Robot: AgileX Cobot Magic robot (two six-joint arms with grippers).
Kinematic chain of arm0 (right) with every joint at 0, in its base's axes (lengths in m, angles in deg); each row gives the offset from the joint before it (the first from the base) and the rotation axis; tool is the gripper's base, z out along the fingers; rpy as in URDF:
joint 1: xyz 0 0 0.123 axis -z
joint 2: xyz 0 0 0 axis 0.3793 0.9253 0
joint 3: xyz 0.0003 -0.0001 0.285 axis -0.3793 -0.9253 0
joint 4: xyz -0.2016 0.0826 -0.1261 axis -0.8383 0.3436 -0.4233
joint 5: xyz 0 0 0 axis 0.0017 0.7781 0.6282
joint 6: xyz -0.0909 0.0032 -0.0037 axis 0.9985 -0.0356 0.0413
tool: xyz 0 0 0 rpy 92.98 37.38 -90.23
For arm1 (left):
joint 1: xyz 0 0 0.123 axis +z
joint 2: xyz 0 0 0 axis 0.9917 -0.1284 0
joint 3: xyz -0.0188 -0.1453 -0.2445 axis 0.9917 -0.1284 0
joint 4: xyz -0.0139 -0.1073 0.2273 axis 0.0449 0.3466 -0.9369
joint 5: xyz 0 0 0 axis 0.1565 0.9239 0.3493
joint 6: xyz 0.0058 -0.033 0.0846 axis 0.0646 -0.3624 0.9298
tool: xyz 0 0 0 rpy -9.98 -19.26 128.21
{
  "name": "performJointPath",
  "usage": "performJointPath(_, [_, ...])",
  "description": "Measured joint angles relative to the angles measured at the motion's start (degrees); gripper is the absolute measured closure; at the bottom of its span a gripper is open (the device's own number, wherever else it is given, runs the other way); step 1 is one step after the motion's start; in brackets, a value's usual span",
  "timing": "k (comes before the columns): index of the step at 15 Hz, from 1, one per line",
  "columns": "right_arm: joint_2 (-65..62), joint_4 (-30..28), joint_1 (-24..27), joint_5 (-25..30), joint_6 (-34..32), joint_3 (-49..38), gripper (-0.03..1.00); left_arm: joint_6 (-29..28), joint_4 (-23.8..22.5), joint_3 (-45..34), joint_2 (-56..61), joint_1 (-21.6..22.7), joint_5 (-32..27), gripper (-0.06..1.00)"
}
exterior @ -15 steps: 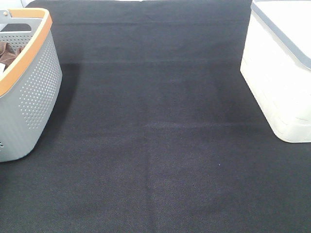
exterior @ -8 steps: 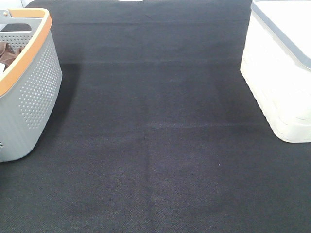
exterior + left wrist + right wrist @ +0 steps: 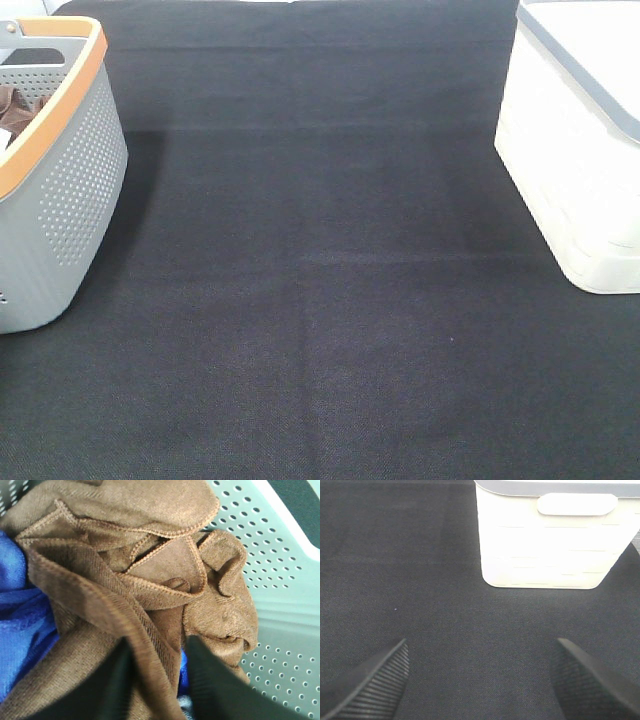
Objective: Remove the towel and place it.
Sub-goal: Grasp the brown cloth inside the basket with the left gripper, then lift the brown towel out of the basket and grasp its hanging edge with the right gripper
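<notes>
Two tools are mine, and only the left tool (image 3: 157,649) is at work, sunk down inside the basket (image 3: 70,190). Its two dark fingers (image 3: 117,685) stand partway apart, neither spread wide nor brought together, and they straddle a raised fold of the towel (image 3: 150,580). A hemmed ridge of the reddish-brown cloth runs straight through the gap between them. One finger lies against the fold. Beside the other I can see a sliver of blue. Whether the fold is truly pinched or only bracketed, I cannot tell.

The towel lies crumpled in the basket, heaped in loose folds with its stitched hem curling over itself. Part of it rests on a blue cloth (image 3: 20,610) that is also inside the basket, and part lies near the perforated grey wall (image 3: 280,580). From the high camera only a small brown corner (image 3: 12,105) shows below the basket's orange rim.

My right tool (image 3: 480,652) is outside the basket, over the black table (image 3: 320,280). Its ribbed fingers are spread as wide as they go, with nothing between them and nothing touching them. It faces a white bin (image 3: 550,545), which stands on the table well apart from the basket, at the opposite side.
</notes>
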State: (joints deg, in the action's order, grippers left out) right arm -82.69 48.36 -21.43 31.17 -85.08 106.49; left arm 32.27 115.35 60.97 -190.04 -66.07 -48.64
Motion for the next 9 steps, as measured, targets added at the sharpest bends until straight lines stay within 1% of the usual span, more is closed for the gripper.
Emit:
performJointPath(1, [0.00,0.00,0.00,0.00,0.00,0.00,0.23,0.29,0.34,0.00,-0.23,0.00,0.00,0.76])
performJointPath(2, [0.00,0.00,0.00,0.00,0.00,0.00,0.23,0.86,0.34,0.00,-0.34,0.00,-0.40,0.87])
performJointPath(3, [0.00,0.00,0.00,0.00,0.00,0.00,0.23,2.23,0.34,0.00,-0.34,0.00,-0.69,0.94])
performJointPath(5, [0.00,0.00,0.00,0.00,0.00,0.00,0.23,4.93,0.69,0.29,-0.34,0.00,-1.09,0.94])
performJointPath(6, [0.00,0.00,0.00,0.00,0.00,0.00,0.23,5.44,2.12,0.92,-0.34,0.00,-1.55,0.94])
performJointPath(9, [0.00,0.00,0.00,0.00,0.00,0.00,0.23,10.54,11.12,7.85,-0.57,0.00,-6.59,0.94])
